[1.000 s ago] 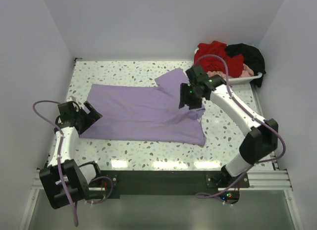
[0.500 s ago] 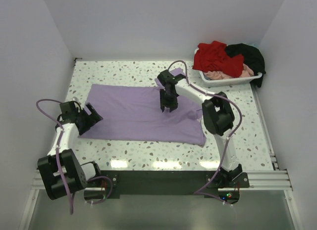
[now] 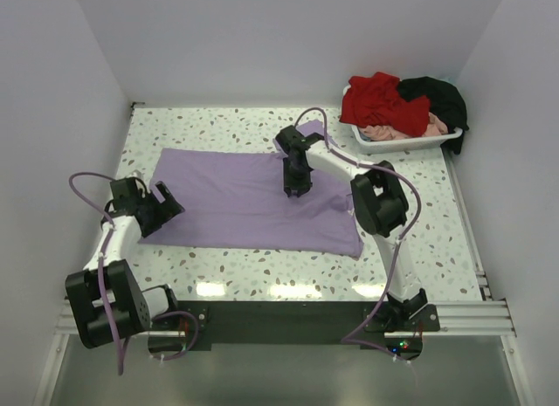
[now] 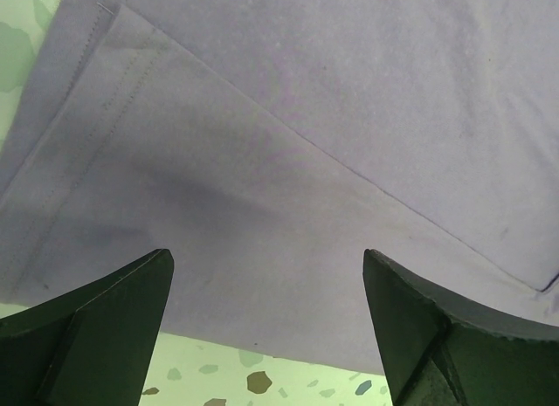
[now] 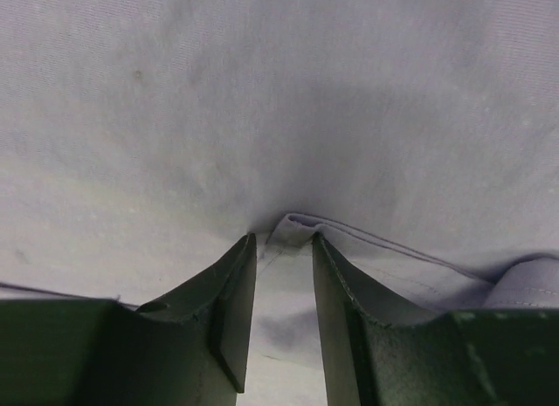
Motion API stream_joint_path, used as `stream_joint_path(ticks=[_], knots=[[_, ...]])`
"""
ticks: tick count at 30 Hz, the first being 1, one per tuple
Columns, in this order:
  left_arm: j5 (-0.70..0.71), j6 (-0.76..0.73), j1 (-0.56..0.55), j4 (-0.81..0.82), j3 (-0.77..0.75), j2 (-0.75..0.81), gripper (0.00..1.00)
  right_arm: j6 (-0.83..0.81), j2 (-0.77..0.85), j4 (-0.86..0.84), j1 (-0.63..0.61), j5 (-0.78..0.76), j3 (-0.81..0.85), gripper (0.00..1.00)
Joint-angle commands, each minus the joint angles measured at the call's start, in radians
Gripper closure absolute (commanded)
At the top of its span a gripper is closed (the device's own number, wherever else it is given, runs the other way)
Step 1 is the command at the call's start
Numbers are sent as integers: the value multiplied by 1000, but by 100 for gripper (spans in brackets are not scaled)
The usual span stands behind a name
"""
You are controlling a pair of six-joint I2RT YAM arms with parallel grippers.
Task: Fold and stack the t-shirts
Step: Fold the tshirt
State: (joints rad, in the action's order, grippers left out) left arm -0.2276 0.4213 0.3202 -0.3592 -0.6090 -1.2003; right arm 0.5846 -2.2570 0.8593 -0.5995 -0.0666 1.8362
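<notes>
The shirt (image 3: 253, 201) lies flat on the table (image 3: 419, 240), long axis left-right, sleeve end rightward. The right gripper (image 3: 295, 189), further right a second ago, now is closing on a fold near its middle. The left gripper (image 3: 166, 205) gapes at its left edge.

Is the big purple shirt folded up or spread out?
Spread out: the lavender shirt lies flat across the table, one sleeve sticking out.

Plain white back wall (image 3: 279, 39), side walls (image 3: 52, 118) same. Table (image 3: 445, 231): white terrazzo top, dark speckles. Glare patches (image 3: 288, 290) along near edge. Aluminium rail (image 3: 489, 314) below. Lighting even, overhead.
</notes>
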Motion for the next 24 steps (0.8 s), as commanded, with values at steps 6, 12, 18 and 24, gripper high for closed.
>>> stream_joint_path(ticks=[6,12,18,24], knots=[[-1,-36,-52,46,2,-24,6,34,-47,-34,3,-35,57,73],[-6,-36,-59,57,8,-24,6,35,-15,-20,3,-48,25,77],[-9,-36,-70,58,11,-22,6,54,31,-39,1,-30,-38,80],[-12,-35,-79,63,14,-24,6,58,99,-66,-3,-27,-71,100]])
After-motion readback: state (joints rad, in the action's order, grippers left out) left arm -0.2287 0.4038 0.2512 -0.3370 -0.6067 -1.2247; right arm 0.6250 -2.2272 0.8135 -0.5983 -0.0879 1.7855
